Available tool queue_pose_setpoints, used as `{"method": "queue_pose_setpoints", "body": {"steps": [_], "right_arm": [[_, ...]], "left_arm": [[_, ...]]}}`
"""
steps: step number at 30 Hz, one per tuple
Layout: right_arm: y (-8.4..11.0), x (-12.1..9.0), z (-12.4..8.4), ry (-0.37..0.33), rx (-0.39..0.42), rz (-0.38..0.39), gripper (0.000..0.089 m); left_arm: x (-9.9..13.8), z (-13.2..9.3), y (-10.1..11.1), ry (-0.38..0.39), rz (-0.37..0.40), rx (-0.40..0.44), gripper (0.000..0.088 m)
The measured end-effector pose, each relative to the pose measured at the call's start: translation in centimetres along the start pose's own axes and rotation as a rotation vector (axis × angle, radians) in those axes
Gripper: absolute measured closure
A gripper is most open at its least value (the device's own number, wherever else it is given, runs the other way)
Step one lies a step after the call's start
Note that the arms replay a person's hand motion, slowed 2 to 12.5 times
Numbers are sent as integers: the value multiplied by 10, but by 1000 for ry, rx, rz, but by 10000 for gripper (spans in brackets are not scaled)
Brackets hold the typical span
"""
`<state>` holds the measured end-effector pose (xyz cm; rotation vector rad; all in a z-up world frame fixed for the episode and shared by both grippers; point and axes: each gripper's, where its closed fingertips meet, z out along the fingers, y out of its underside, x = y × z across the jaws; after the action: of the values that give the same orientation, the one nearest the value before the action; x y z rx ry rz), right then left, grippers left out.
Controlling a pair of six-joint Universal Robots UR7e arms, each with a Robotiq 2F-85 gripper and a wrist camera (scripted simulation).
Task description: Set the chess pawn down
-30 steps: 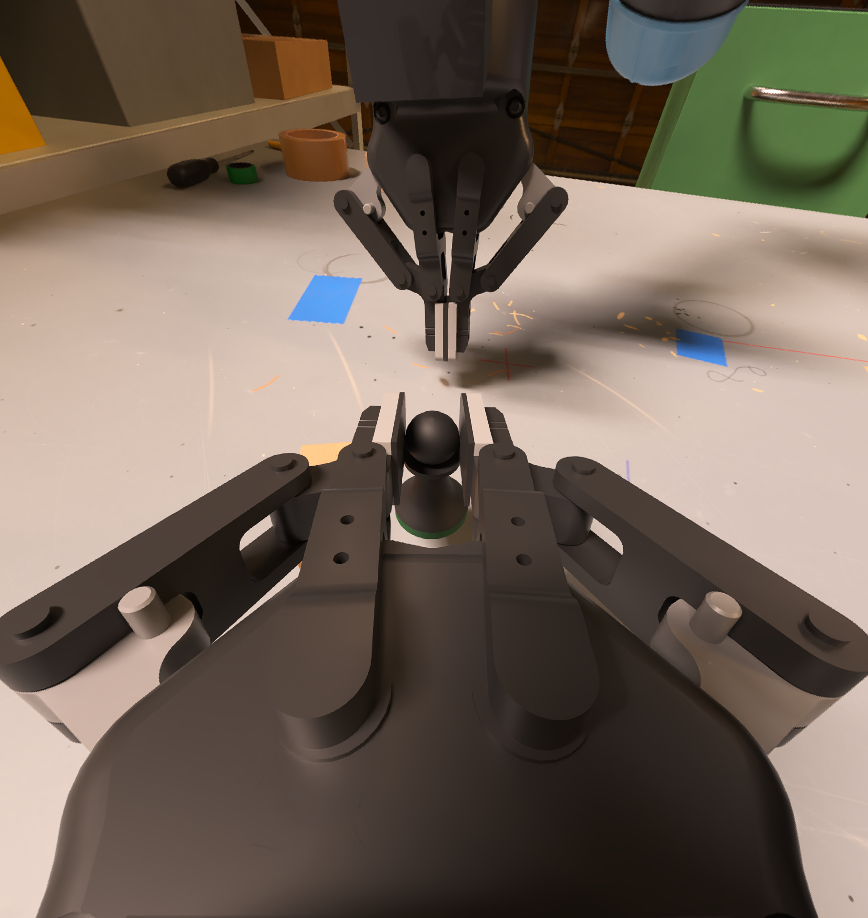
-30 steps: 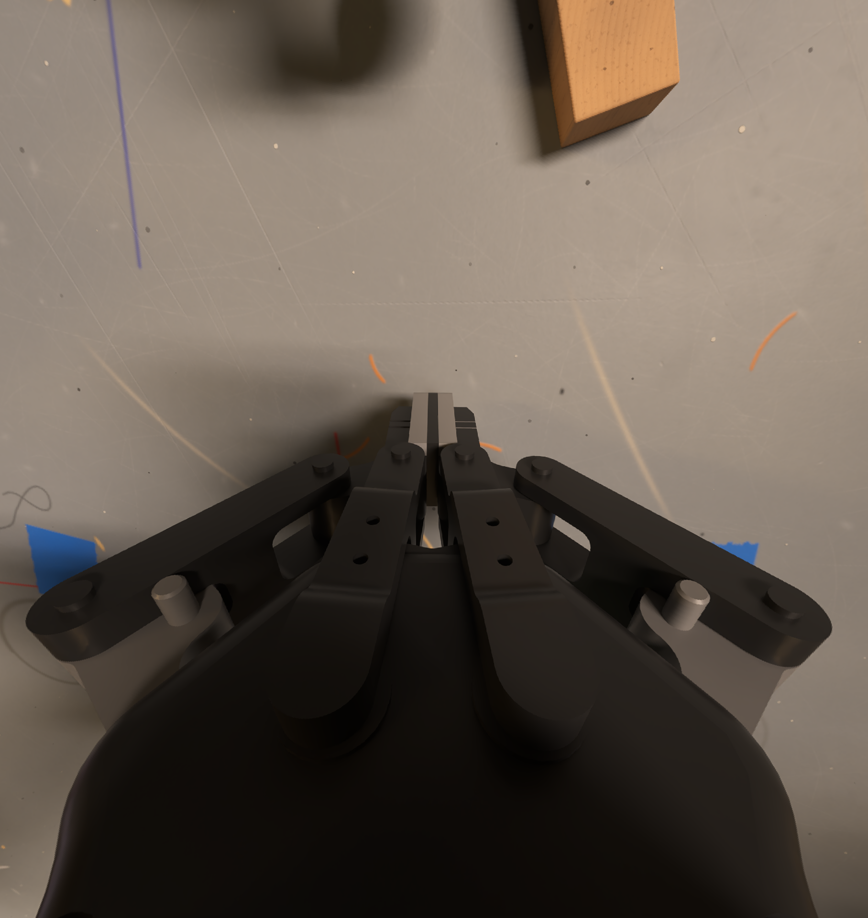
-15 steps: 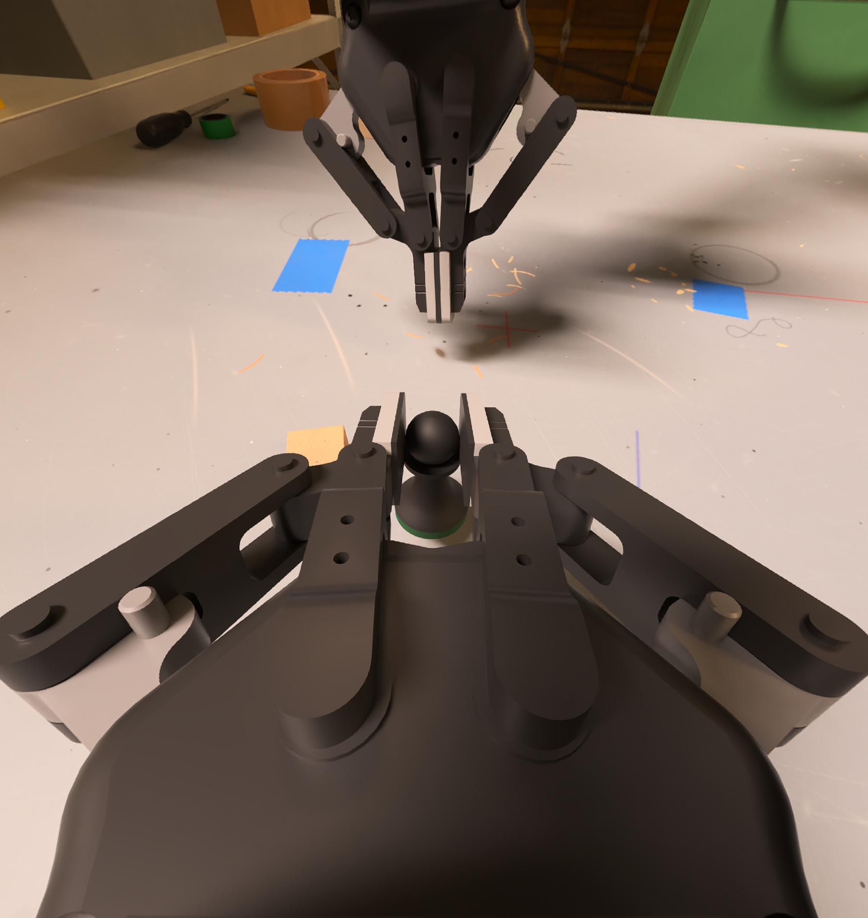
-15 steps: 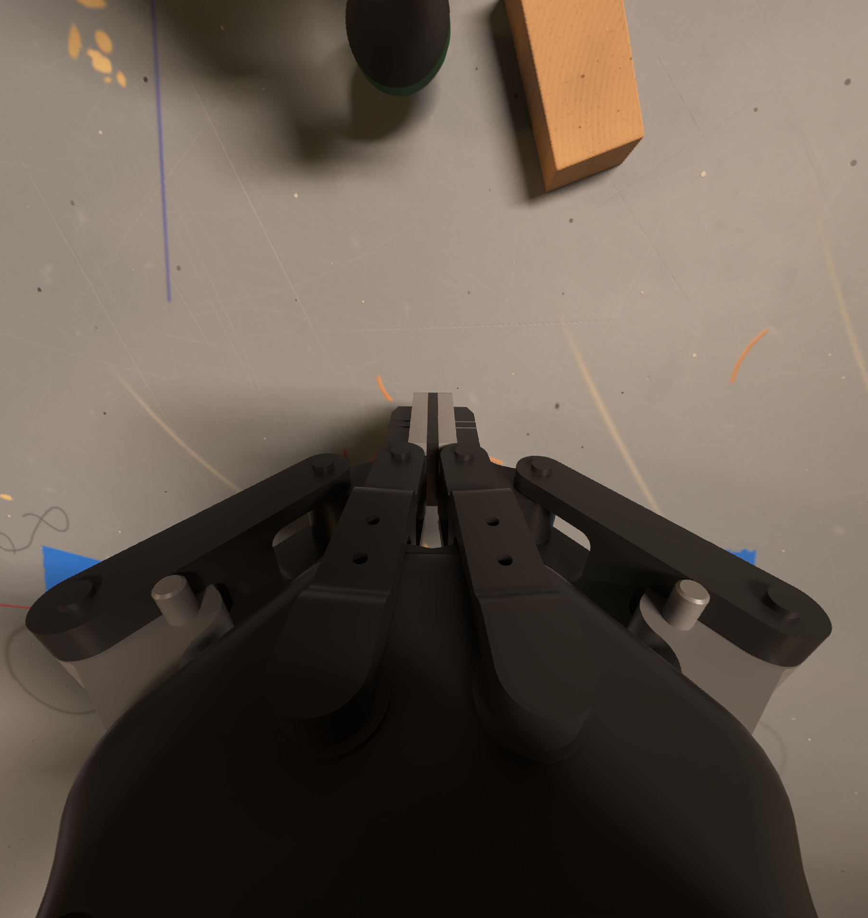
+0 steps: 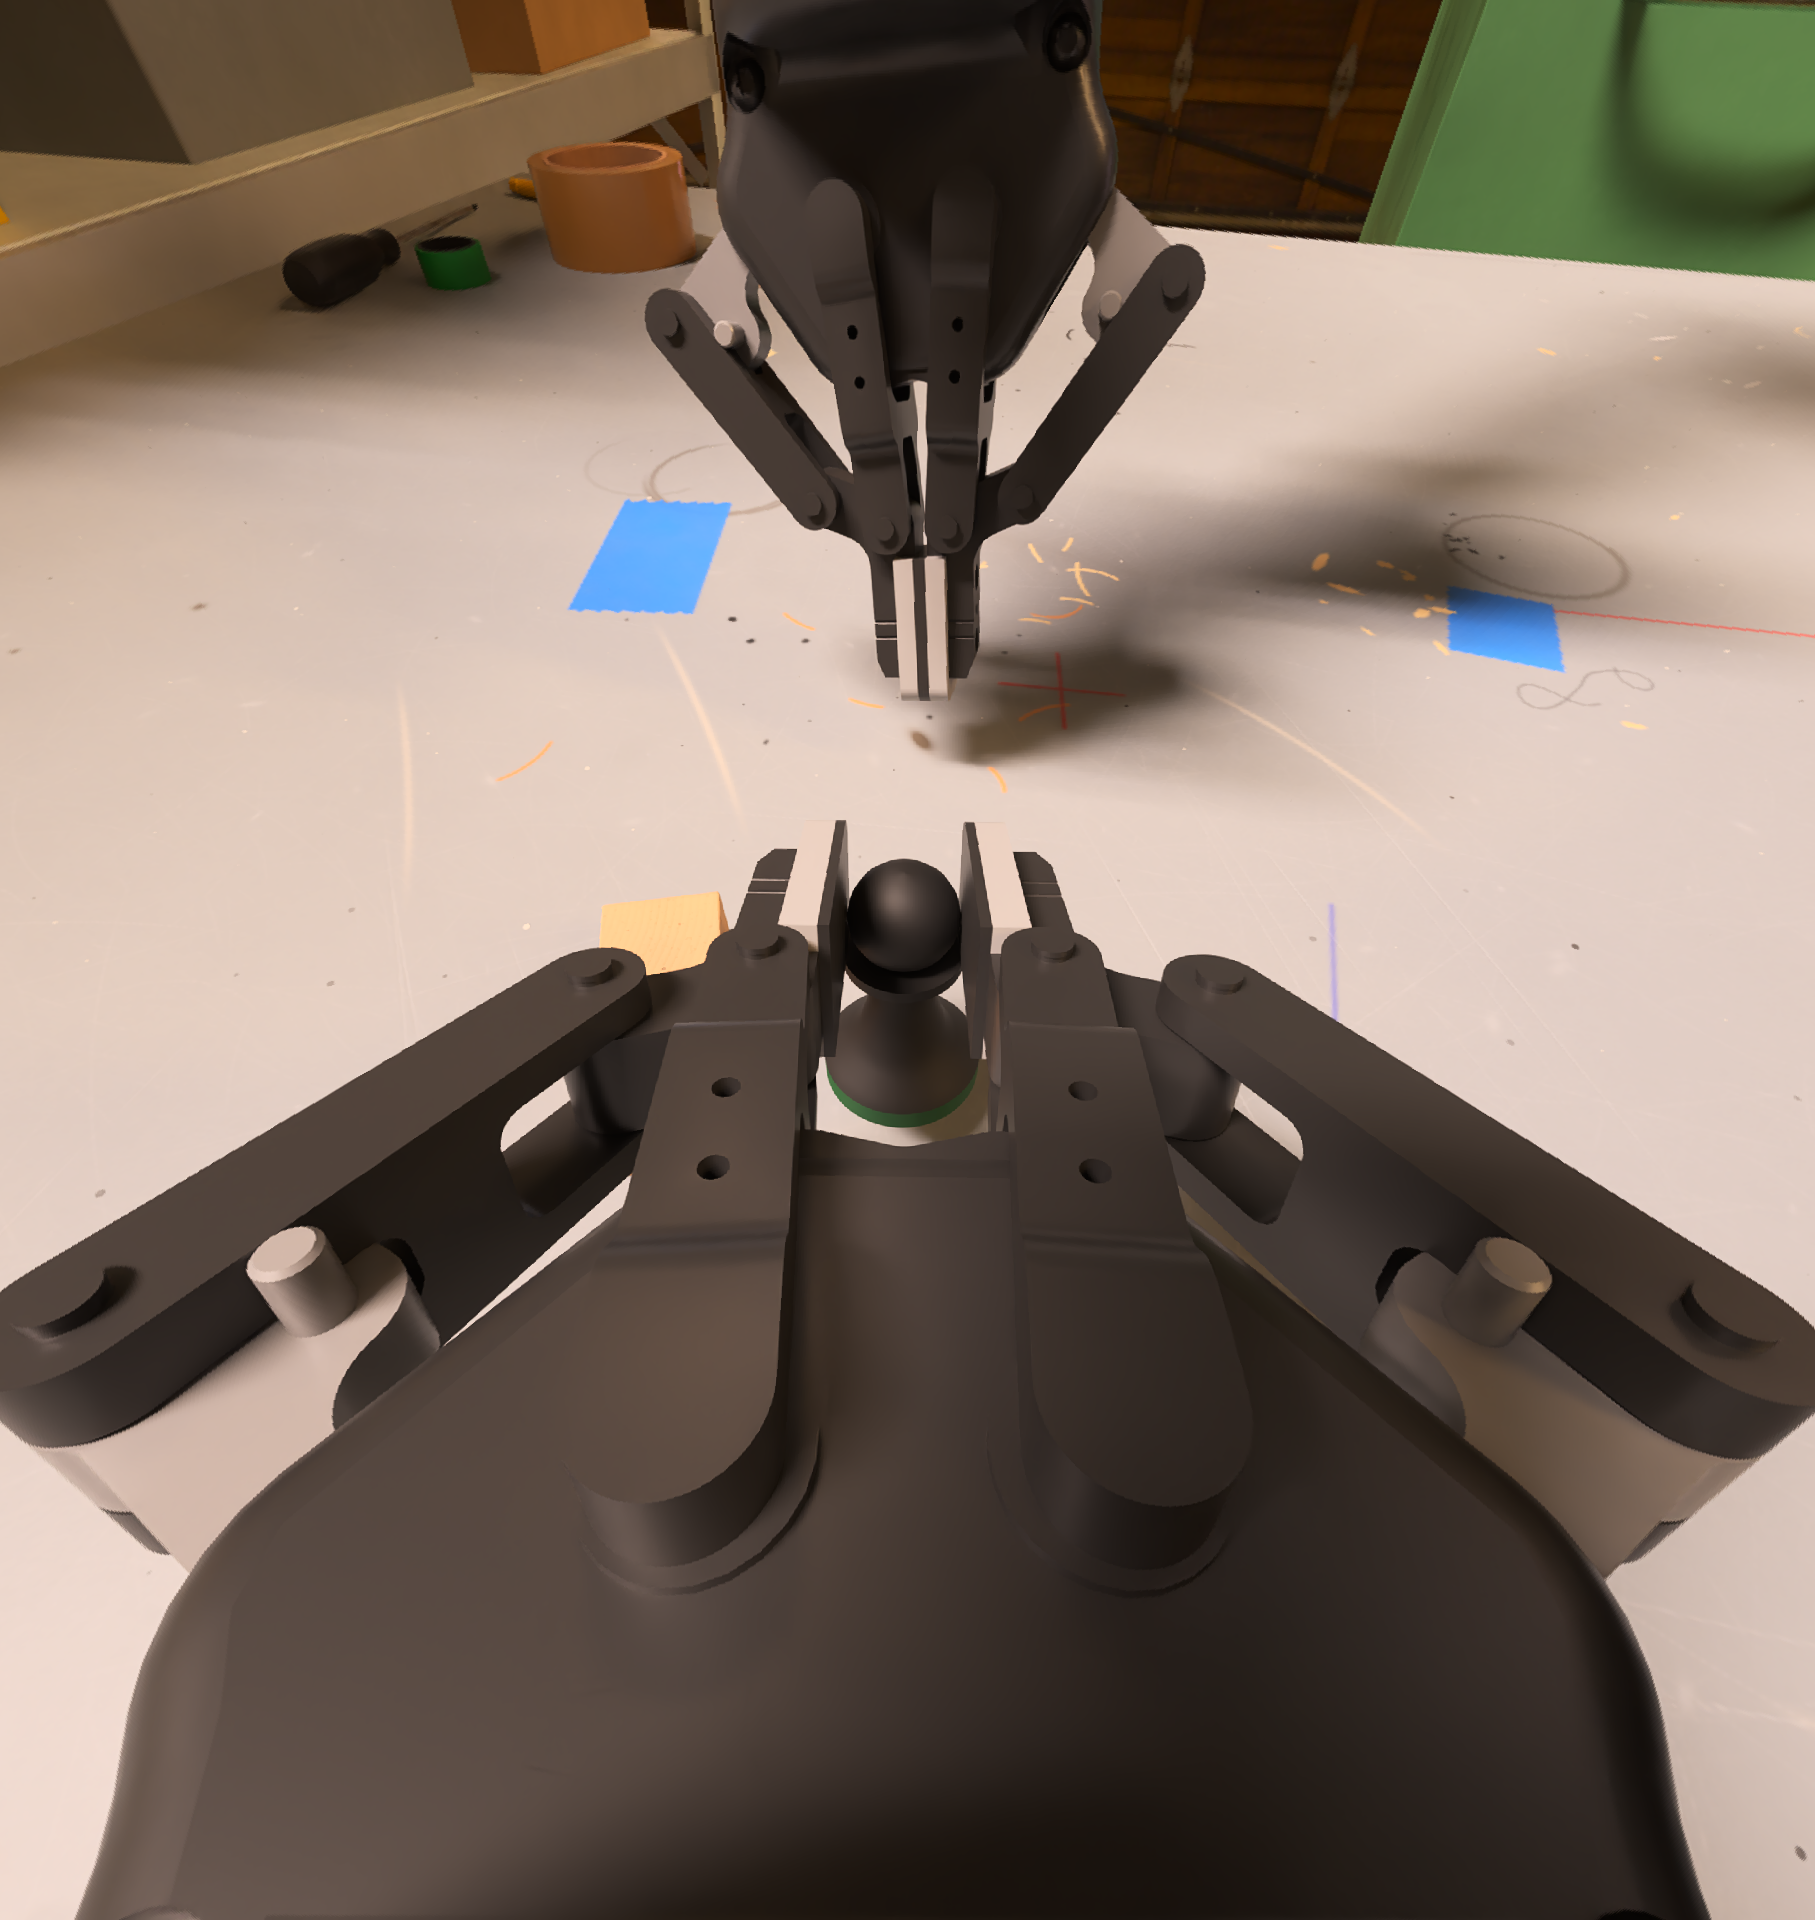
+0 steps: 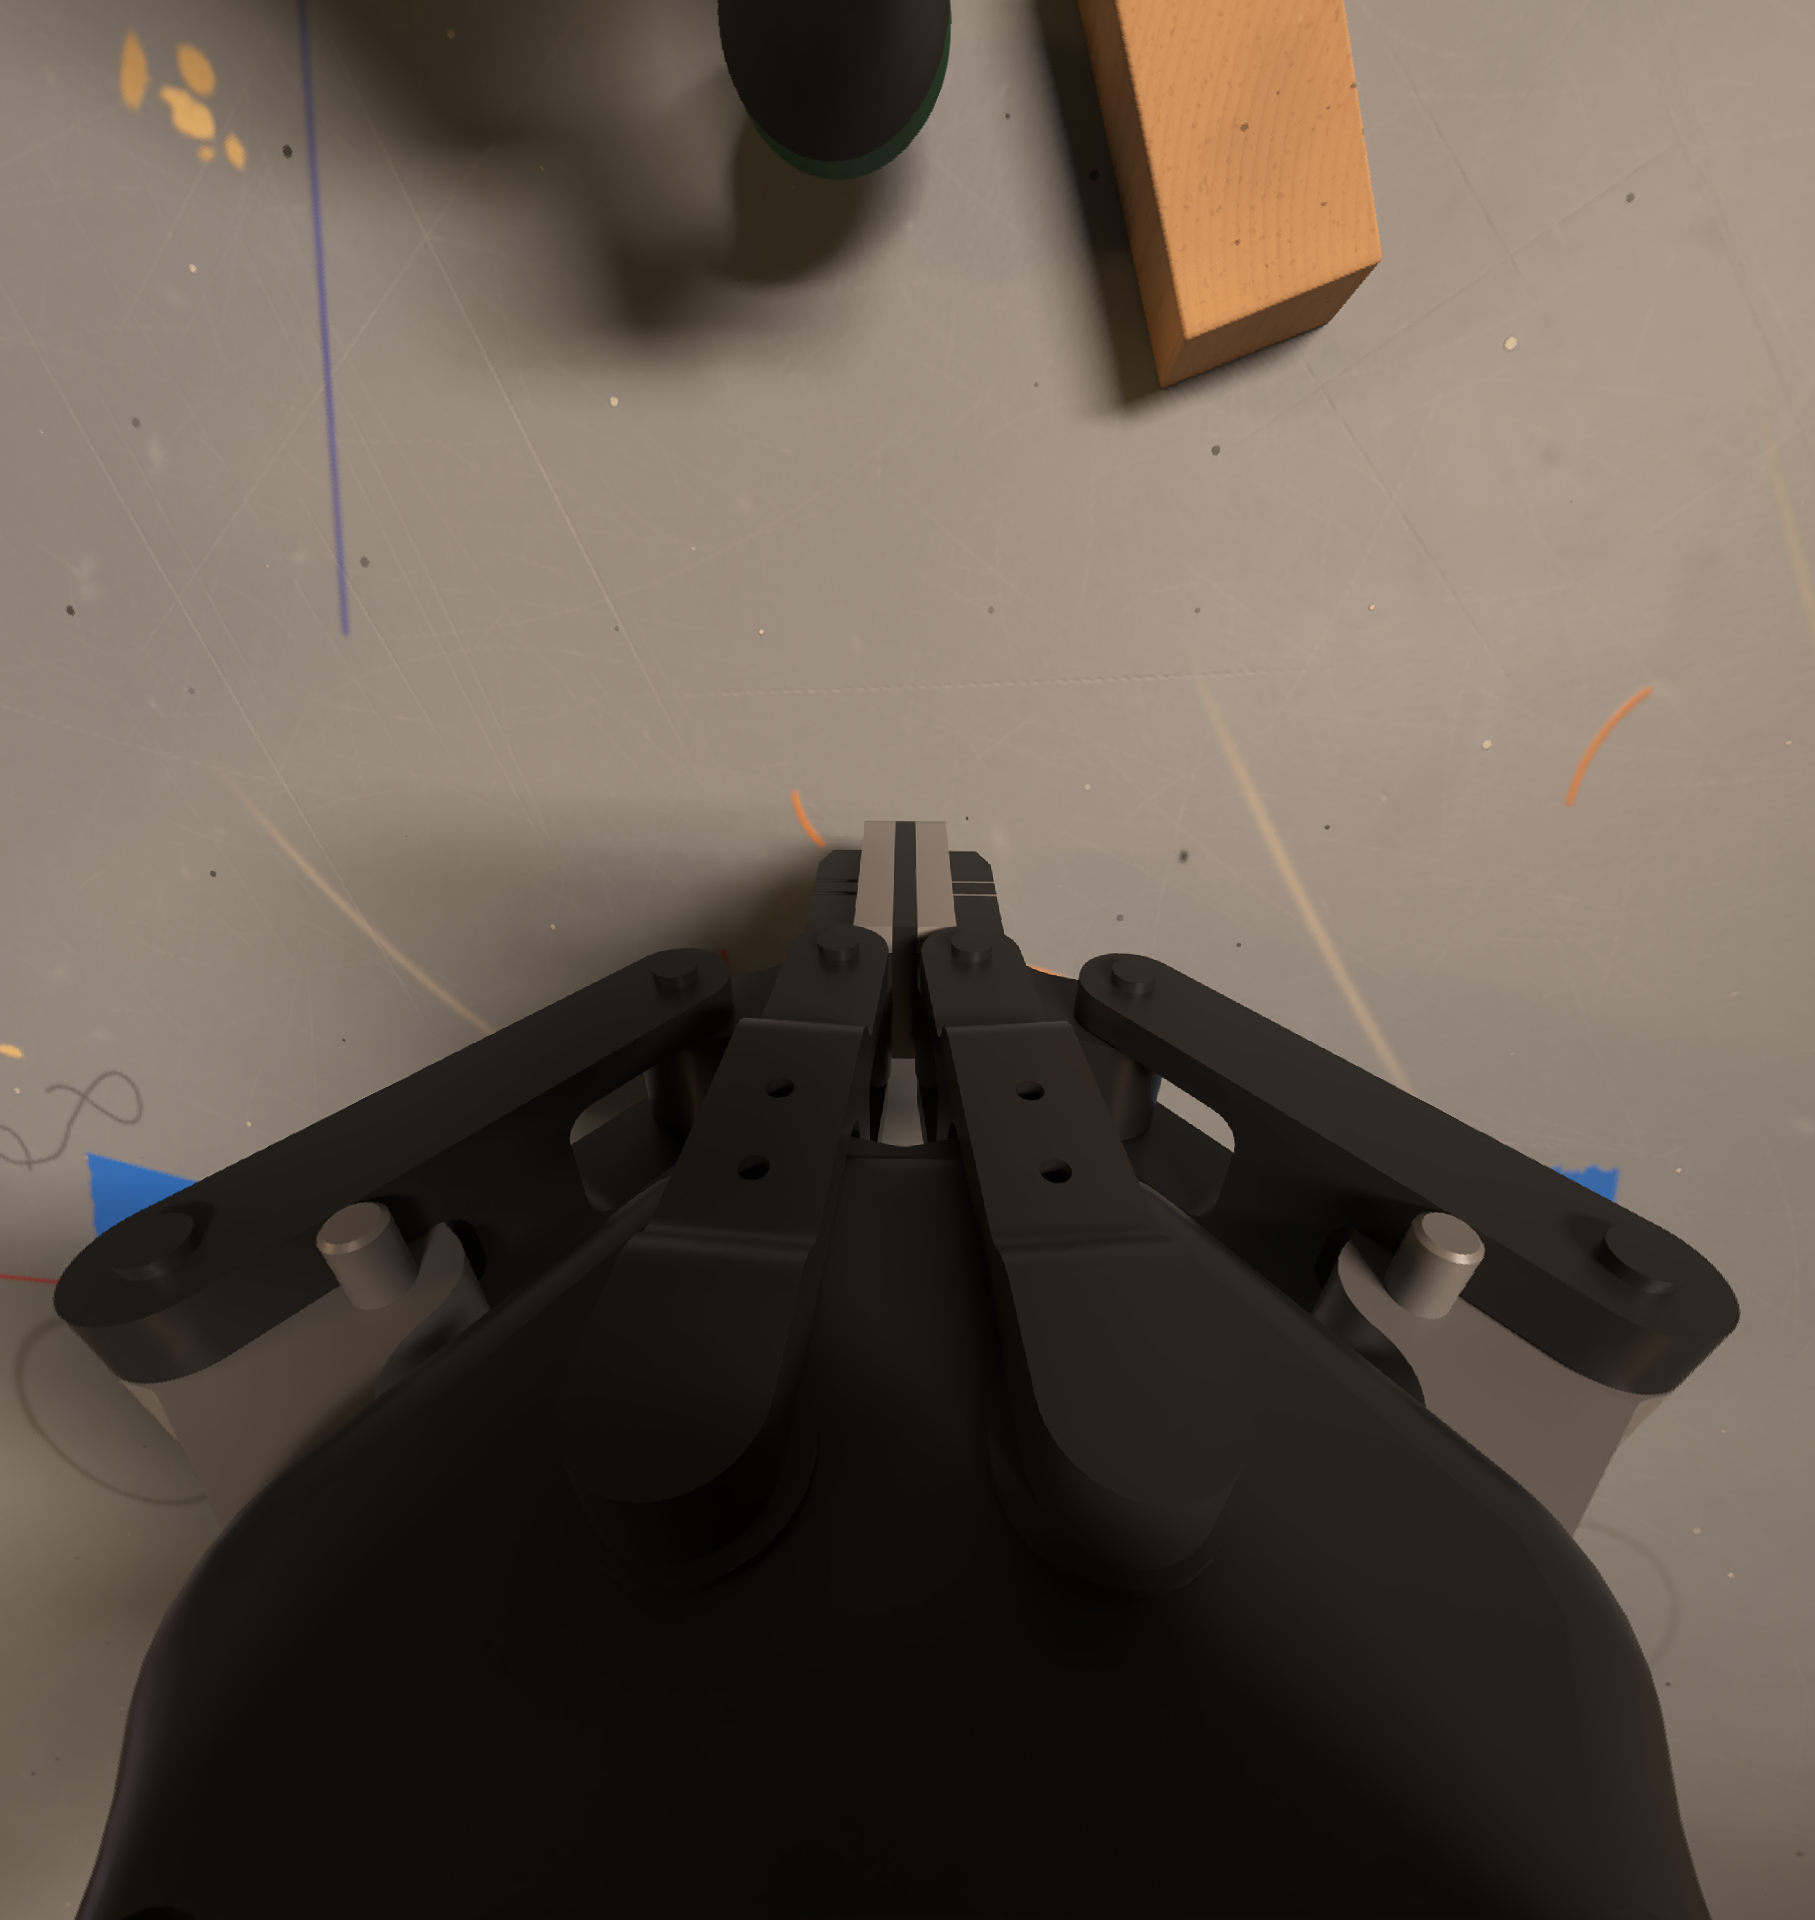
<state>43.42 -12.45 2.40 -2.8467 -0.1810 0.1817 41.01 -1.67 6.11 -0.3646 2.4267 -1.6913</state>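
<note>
The left gripper pinches the black chess pawn by its round head with 2 pads, mid-bench and apparently just clear of the surface. If they part too high, it could topple toward the wooden block. The right gripper hangs clenched, empty.

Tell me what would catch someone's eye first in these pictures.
First, the black chess pawn, clamped by its round head between the left gripper fingers above the pale table. Beyond it the right gripper points down at the table, shut and empty. A wooden block lies beside the pawn's base.
</note>
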Motion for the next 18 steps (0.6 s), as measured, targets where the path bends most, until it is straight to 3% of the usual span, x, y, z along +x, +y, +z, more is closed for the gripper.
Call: {"method": "queue_pose_setpoints", "body": {"steps": [18], "right_arm": [[2, 1, 1, 16, -42, -6, 893]], "left_arm": [[-1, -1, -1, 1, -10, 13, 688]]}}
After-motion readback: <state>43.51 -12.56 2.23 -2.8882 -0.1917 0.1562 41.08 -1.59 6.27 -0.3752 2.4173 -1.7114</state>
